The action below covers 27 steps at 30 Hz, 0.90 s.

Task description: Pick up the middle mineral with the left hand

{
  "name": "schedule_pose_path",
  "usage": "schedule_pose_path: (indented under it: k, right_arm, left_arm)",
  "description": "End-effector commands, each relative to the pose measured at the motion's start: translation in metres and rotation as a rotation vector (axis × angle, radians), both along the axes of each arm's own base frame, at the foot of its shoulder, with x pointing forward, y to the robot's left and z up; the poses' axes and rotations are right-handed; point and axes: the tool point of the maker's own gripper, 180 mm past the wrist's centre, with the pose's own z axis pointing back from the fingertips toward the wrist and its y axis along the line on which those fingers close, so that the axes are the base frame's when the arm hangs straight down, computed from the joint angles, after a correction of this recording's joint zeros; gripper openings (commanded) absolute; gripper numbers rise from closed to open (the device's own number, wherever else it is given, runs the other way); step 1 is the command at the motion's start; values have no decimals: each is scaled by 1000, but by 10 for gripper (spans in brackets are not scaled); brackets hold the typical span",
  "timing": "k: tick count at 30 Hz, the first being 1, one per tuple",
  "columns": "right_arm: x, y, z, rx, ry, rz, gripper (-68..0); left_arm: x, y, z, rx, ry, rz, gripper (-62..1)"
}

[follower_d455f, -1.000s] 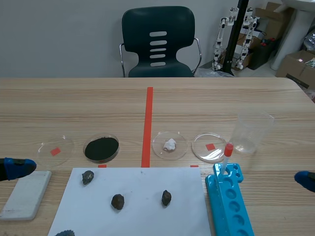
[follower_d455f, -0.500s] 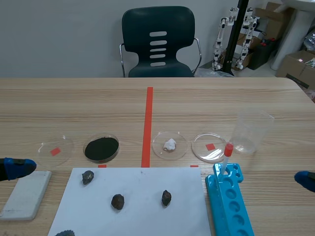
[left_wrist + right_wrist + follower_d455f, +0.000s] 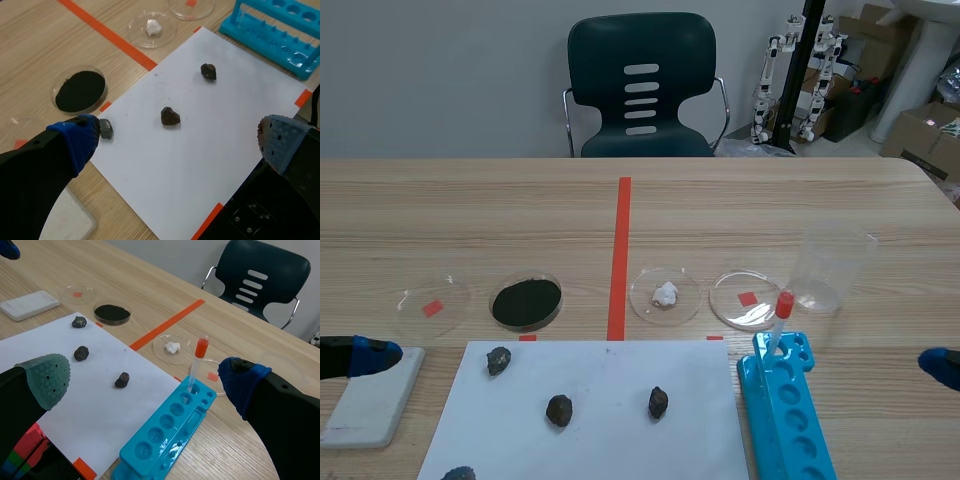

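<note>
The middle mineral point(image 3: 559, 409) lies low and left of centre in the frame, on the white paper sheet point(image 3: 620, 450), between two other dark stones. The left gripper point(image 3: 180, 141) hangs at the left edge, spread wide and empty, well apart from it. I'd worry that lumpy stone squirts from the pads, or scraping fingers drag the sheet and shift the others.

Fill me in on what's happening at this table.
Nothing is being held yet. The middle rock, one of three on a white sheet of paper, is the one to be picked up, and it lies untouched. The left end effector is open at the table's left side, over a white block and apart from the rock. The right end effector is open too, to the right of the blue tube rack.
</note>
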Motion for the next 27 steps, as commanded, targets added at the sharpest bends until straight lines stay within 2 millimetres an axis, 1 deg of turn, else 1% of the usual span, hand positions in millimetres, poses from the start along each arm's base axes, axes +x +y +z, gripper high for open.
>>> schedule_pose_path:
  k: [1,4,8,12,19,23,27]
  right_arm:
    - [2,1,6,13,-19,2,-54]
    - [2,1,6,13,-19,2,-54]
    - [2,1,6,13,-19,2,-54]
    - [2,1,6,13,-19,2,-54]
    - [2,1,6,13,-19,2,-54]
    - [2,1,6,13,-19,2,-54]
    - [2,1,6,13,-19,2,-54]
  left_arm:
    - [6,-9,5,-32,-1,5,14]
    - [14,-10,-4,-1,41,35,14]
    - [32,-5,-19,71,88,137,14]
    - [45,-5,-30,85,161,242,14]
    - [60,-13,-44,96,274,405,14]
    - [65,-23,-47,21,385,471,14]
    - [73,-37,-46,-13,440,529,14]
